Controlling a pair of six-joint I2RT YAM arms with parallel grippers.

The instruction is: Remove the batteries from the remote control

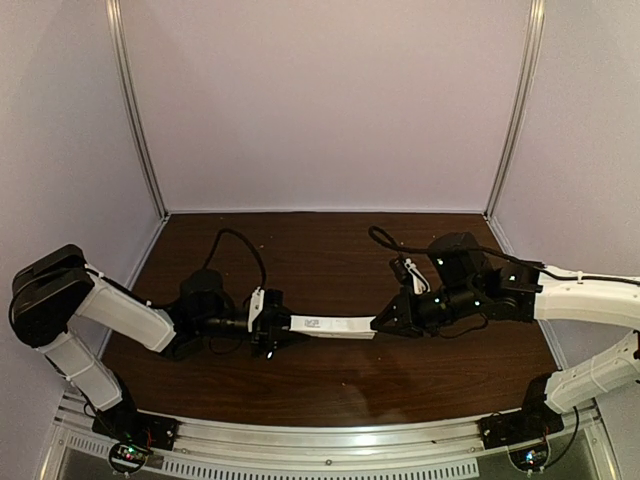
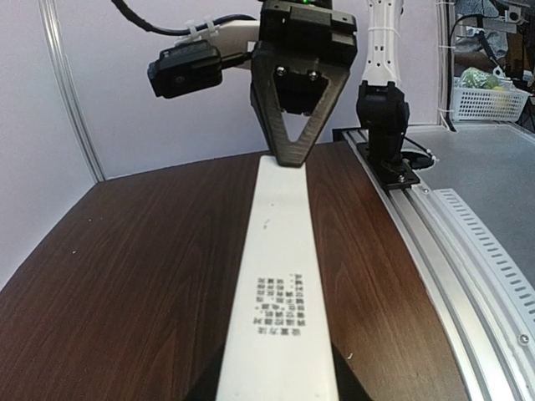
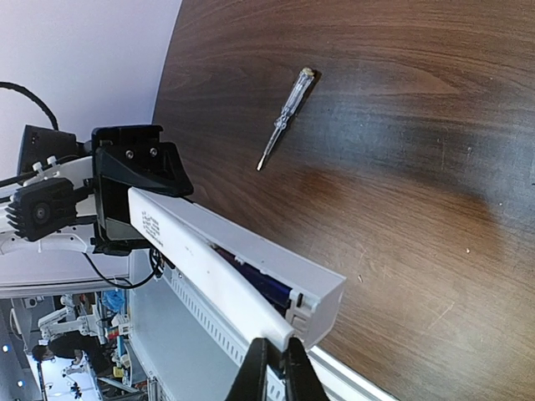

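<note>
**A:** What are the tools doing?

**B:** The left gripper (image 1: 280, 323) is clamped on one end of the remote control (image 1: 335, 326). At the other end, the right gripper (image 3: 276, 352) has its fingers pressed together on the tip of a thin white cover (image 3: 242, 296), which lies along the remote's top.

**A:** Where is the remote?

**B:** It is held level between the two grippers, off the desk (image 1: 320, 260). That puts it about midway between the left and right edges, nearer the front edge than the back.

**A:** Is anything inside it?

**B:** The cover stands slightly off the body at the right gripper's end. In the gap there is a dark recess (image 3: 259, 284) with something blue in it (how many pieces, I cannot tell).

**A:** Any writing?

**B:** A printed label (image 2: 280, 305) sits on the upper face, near the left gripper. The lines are too small to read.

**A:** Anything else?

**B:** A small screwdriver (image 3: 287, 117) lies flat on the desk, well apart from the remote.
</note>
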